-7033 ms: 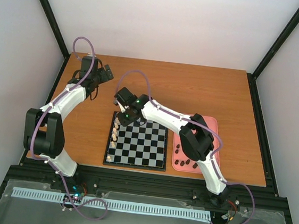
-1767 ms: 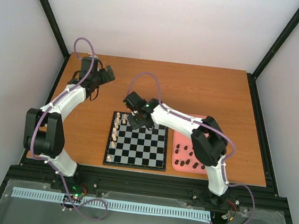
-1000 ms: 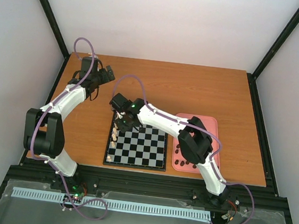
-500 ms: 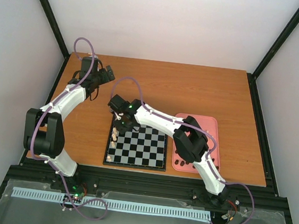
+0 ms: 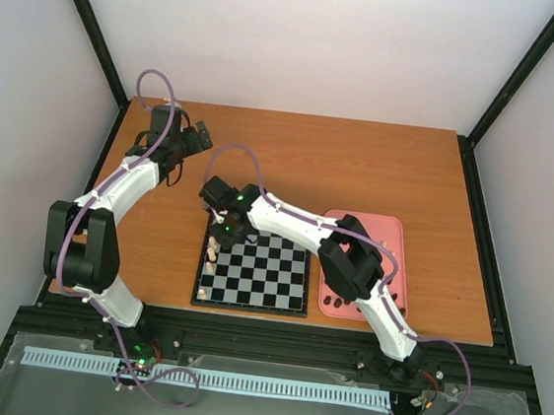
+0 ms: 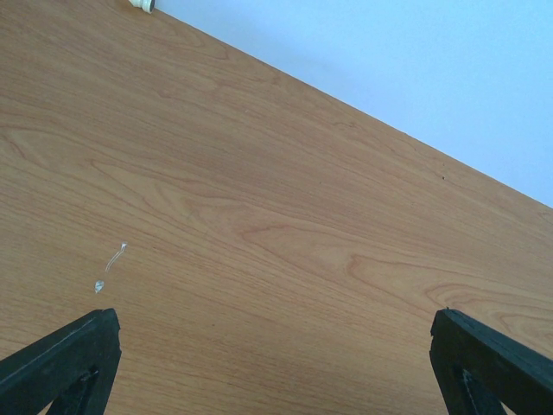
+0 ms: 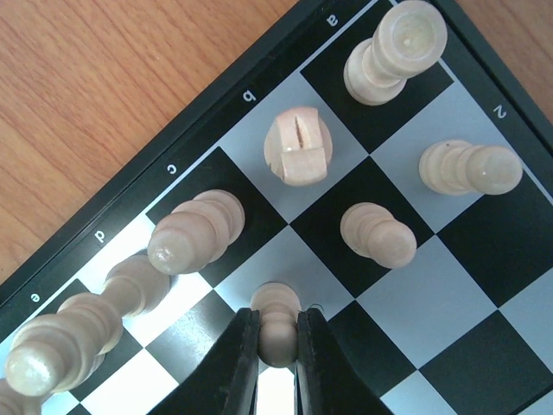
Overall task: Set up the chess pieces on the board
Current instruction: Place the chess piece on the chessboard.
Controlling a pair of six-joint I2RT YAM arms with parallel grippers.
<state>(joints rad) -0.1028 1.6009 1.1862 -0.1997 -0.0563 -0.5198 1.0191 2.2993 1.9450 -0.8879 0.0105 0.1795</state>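
Two black fingers [image 7: 244, 350] of the right gripper [image 7: 277, 335] are clenched on a pale pawn [image 7: 277, 304], pinching it from both sides. This pawn sits over the second row of the board [image 7: 484, 233], in line with two other pale pawns [image 7: 378, 235] that stand on that row behind the a and b squares. Its foot is hidden, so whether it touches the board cannot be told. Along the board's lettered edge stand more pale pieces: a rook [image 7: 396, 52] on a, a knight [image 7: 302, 147] on b, a bishop [image 7: 197, 232] on c, and further pieces on d and e that lean out of the picture.

From above, the right gripper [image 5: 223, 230] hangs over the board's [image 5: 269, 281] far left corner. A pink tray [image 5: 394, 225] lies just to the right of the board, with dark pieces [image 5: 333, 299] in it, partly under the arm.

Well away from the board, beyond its far left corner, the left gripper [image 5: 197, 138] is over the bare wooden table [image 5: 361, 167]. Its fingers [image 6: 60, 363] are spread wide with nothing between them.
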